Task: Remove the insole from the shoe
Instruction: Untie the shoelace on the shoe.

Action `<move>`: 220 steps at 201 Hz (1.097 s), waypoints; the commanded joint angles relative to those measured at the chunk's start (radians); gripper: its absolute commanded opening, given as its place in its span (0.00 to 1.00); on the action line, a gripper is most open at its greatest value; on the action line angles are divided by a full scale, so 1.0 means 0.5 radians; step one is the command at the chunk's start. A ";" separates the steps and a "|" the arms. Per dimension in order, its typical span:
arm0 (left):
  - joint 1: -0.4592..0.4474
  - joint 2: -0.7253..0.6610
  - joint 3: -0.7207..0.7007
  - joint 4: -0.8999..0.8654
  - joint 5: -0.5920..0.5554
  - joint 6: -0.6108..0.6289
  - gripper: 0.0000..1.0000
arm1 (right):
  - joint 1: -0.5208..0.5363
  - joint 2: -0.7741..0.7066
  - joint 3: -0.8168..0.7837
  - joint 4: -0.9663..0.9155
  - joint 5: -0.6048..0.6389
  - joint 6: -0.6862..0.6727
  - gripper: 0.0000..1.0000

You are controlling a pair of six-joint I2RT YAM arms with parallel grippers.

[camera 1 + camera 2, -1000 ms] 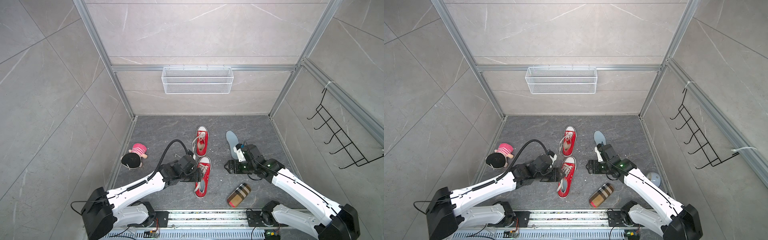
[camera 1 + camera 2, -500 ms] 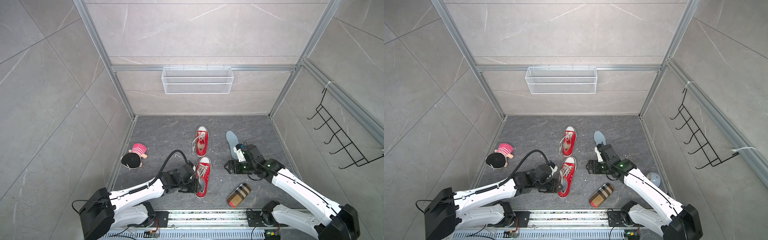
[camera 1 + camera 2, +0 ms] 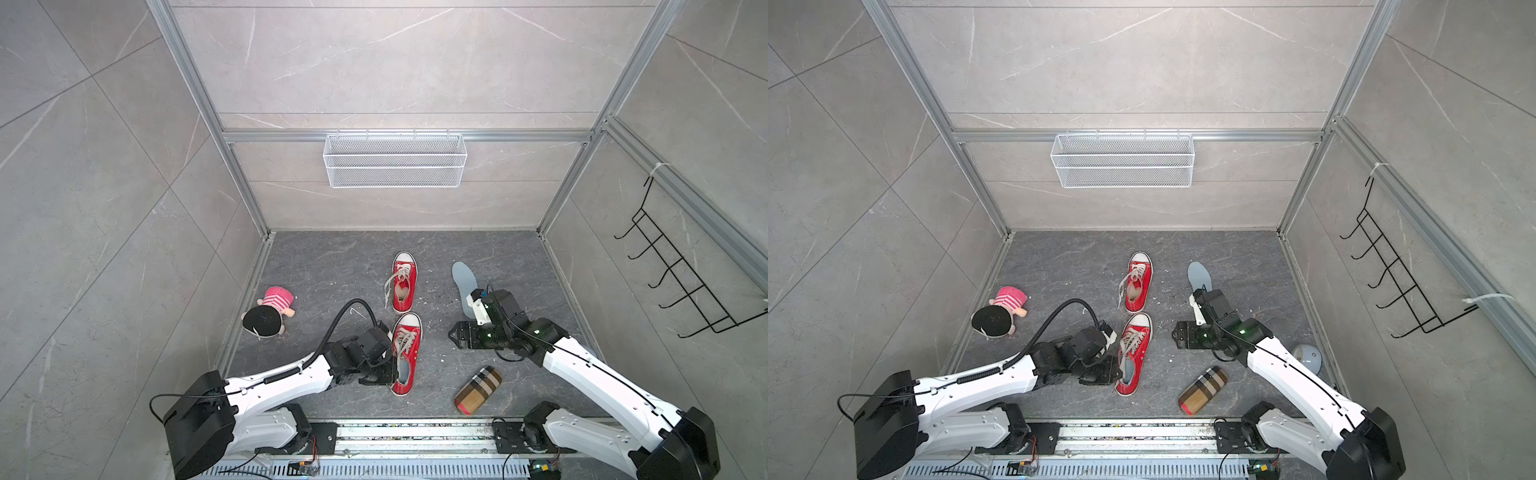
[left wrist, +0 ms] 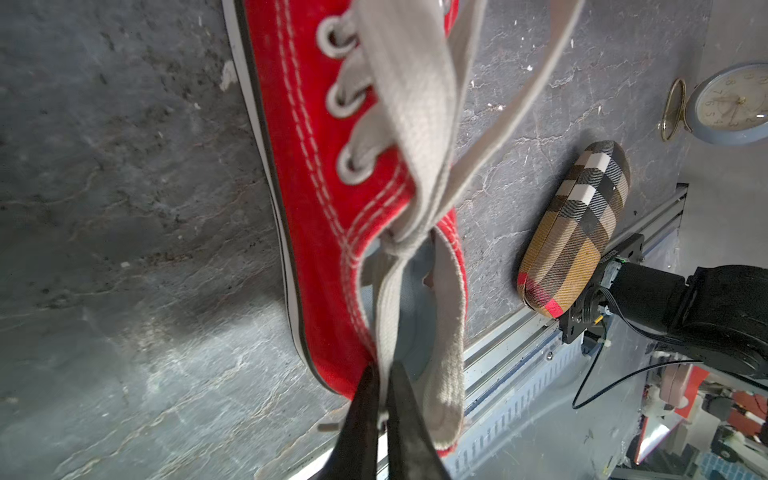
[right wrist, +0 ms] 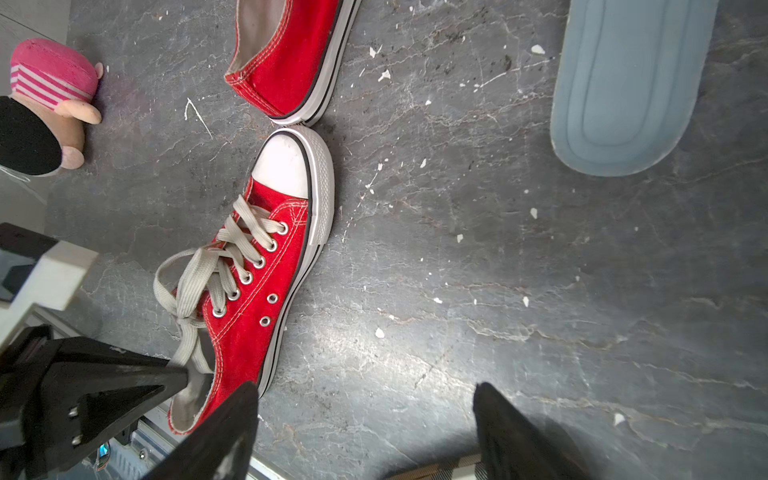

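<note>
Your left gripper (image 4: 384, 368) looks clamped on a lace (image 4: 388, 299), with the insole (image 4: 413, 332) of the red shoe (image 4: 324, 216) just beyond its jaws. Regrip the insole's edge before pulling. Your right gripper (image 5: 363, 390) stands wide apart.

Pair of red low-top canvas sneakers here, white toe caps, grey laces, both sole-down on the floor with toes pointing to 12 o'clock. The near shoe (image 3: 406, 353) has its blue-grey insole (image 4: 415, 316) inside, only peeking out at the heel opening under a slack lace. The far shoe (image 3: 404, 282) sits right at its 12 o'clock, heel just beside the near one's toe cap, and its inside shows beige. A loose insole (image 3: 462, 278), same blue-grey, lies flat on the floor at about 1 o'clock from the near shoe, apart from both.
</note>
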 commanded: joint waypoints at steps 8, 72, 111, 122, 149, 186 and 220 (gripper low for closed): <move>0.000 -0.068 0.156 -0.133 0.026 0.073 0.06 | 0.026 0.036 -0.017 -0.001 -0.091 -0.035 0.82; 0.000 -0.003 0.235 -0.153 0.034 0.122 0.08 | 0.351 0.126 -0.146 0.241 -0.282 0.157 0.82; 0.000 0.039 0.204 -0.070 0.049 0.105 0.10 | 0.628 0.273 -0.187 0.425 -0.241 0.337 0.83; -0.002 0.043 0.204 -0.063 0.051 0.108 0.14 | 0.702 0.323 -0.176 0.460 -0.220 0.370 0.83; -0.001 0.053 0.194 -0.052 0.054 0.116 0.16 | 0.836 0.420 -0.165 0.555 -0.150 0.458 0.83; -0.001 0.047 0.174 -0.051 0.030 0.115 0.00 | 0.941 0.563 -0.110 0.573 -0.046 0.517 0.83; 0.000 -0.026 0.230 -0.100 -0.036 0.205 0.00 | 0.978 0.676 -0.077 0.627 -0.009 0.566 0.82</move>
